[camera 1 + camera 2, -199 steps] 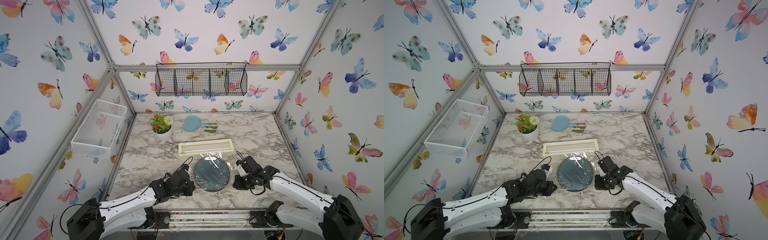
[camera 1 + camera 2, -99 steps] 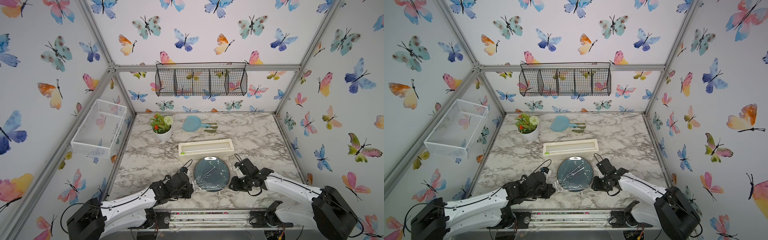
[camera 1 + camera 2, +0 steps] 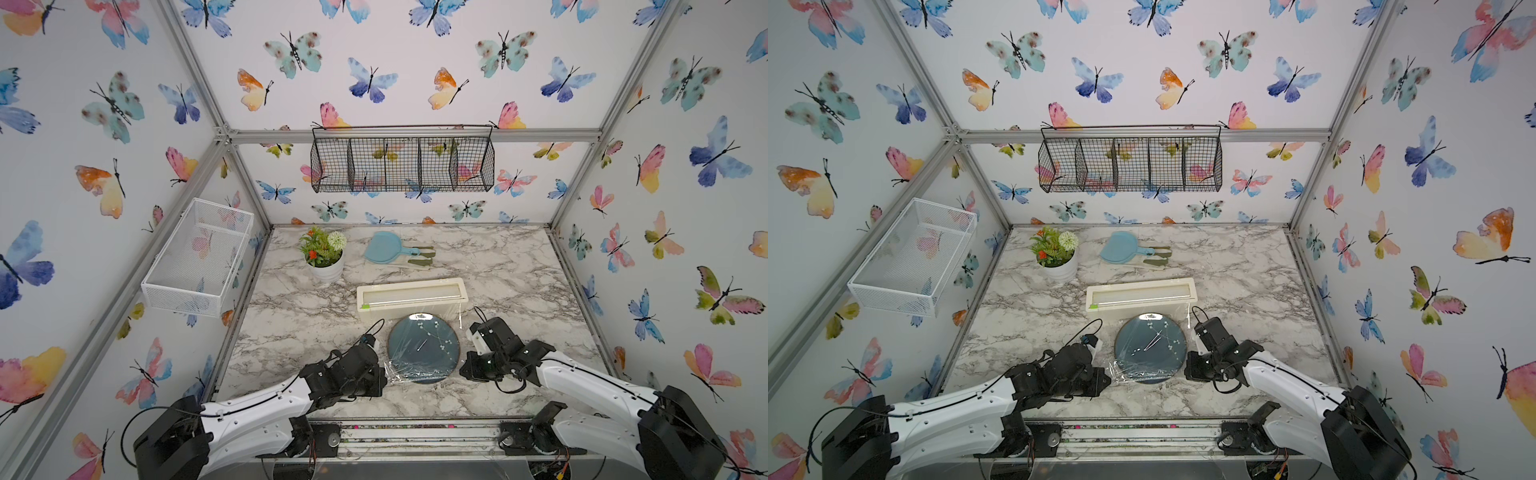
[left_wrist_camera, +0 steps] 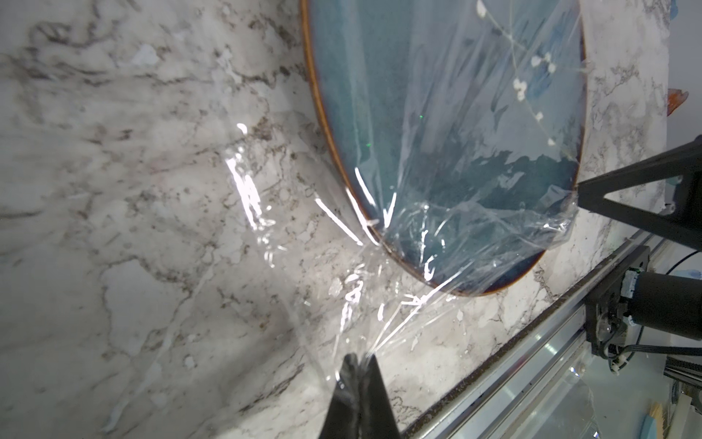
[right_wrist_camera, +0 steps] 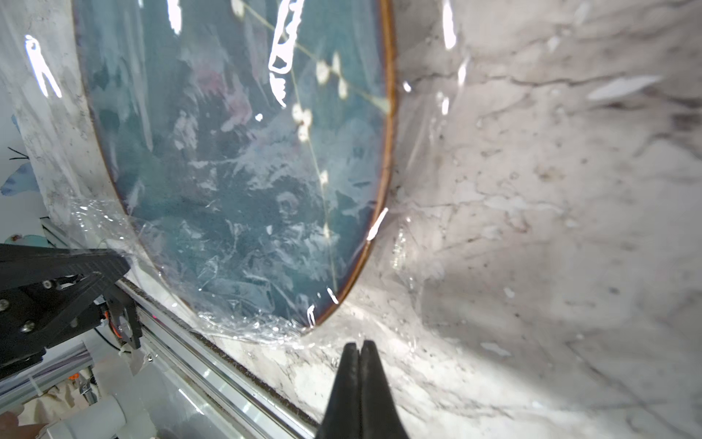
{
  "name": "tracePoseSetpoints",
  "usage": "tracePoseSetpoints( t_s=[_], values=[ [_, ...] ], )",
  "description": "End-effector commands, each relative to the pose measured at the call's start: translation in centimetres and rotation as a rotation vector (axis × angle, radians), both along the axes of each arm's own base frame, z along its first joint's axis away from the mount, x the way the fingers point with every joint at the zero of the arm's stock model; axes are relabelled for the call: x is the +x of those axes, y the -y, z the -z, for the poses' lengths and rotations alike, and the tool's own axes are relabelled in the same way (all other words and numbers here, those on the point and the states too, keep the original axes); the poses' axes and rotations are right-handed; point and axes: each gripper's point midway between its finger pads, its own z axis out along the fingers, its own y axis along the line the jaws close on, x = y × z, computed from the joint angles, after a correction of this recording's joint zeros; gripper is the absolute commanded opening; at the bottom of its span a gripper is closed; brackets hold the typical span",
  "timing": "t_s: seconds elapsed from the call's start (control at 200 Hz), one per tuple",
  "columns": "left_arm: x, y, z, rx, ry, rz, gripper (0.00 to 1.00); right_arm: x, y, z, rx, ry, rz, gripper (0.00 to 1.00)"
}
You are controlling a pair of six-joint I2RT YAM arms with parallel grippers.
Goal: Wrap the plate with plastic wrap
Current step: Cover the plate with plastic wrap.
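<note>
Clear wrap (image 4: 437, 190) drapes plate (image 3: 424, 349) by surface's (image 3: 519, 270) front edge; left claw (image 4: 359, 359) pinches it, right claw (image 5: 359, 344) closed; even, low pulling likely seats it.

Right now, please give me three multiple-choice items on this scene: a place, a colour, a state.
1. Where does the long cream-white dispenser box lie?
A. On the marble table, just behind the round dark teal plate
B. On top of that plate
C. At the table's front edge
2. What colour is that box's small slider?
A. Red
B. Green
C. Black
3. How is the left gripper?
A. Open above the plate
B. Shut on the clear crinkly plastic wrap
C. Shut on the plate's rim
Answers: 1 A, both top views show it on the plate's far side; 2 B, a green tab shows at its end; 3 B, film bunches between its closed jaws.
</note>
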Motion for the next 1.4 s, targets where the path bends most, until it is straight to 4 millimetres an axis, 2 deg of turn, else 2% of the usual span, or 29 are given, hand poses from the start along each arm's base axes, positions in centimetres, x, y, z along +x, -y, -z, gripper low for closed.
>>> tracePoseSetpoints(
  t_s=[0.0,0.05,0.095,0.24,0.385,0.641,0.791,1.006,1.096,1.231,1.396],
  values=[
    [-0.2,0.0,-0.3,-0.001,0.006,0.011,0.0,-0.4,1.6,0.2,-0.093,-0.003,-0.001,0.37],
    [-0.2,0.0,-0.2,0.002,0.006,0.009,0.0,-0.3,1.9,0.5,-0.113,-0.002,-0.005,0.5],
    [-0.2,0.0,-0.1,0.008,0.004,0.011,0.0,-0.4,1.7,0.7,-0.109,-0.006,-0.012,0.55],
    [-0.3,0.1,0.1,0.018,-0.001,0.021,0.0,-0.7,0.0,1.1,-0.013,-0.036,0.003,0.55],
    [-0.3,0.0,0.2,0.017,-0.001,0.015,0.0,-0.6,0.1,1.9,-0.019,-0.03,0.03,0.48],
    [-0.3,0.2,0.0,0.012,-0.001,0.015,0.0,-0.9,0.1,3.4,-0.023,-0.051,0.036,0.44],
    [-0.2,0.3,0.0,0.008,-0.002,0.015,0.0,-0.8,0.2,3.3,-0.019,-0.045,0.051,0.29],
    [-0.2,0.4,-0.2,0.004,0.002,0.019,0.0,-1.1,1.2,4.1,-0.078,-0.049,0.053,0.02],
    [-0.1,0.5,-0.4,-0.001,0.006,0.017,0.0,-0.8,1.2,3.6,-0.085,-0.038,0.048,0.02],
    [-0.1,1.0,-1.6,-0.016,0.029,0.022,0.0,0.3,1.0,0.8,-0.096,0.009,0.04,0.02],
    [-1.1,1.7,-2.5,-0.012,0.05,0.047,0.0,-0.3,1.5,-0.9,-0.083,0.014,0.048,0.02]
  ],
)
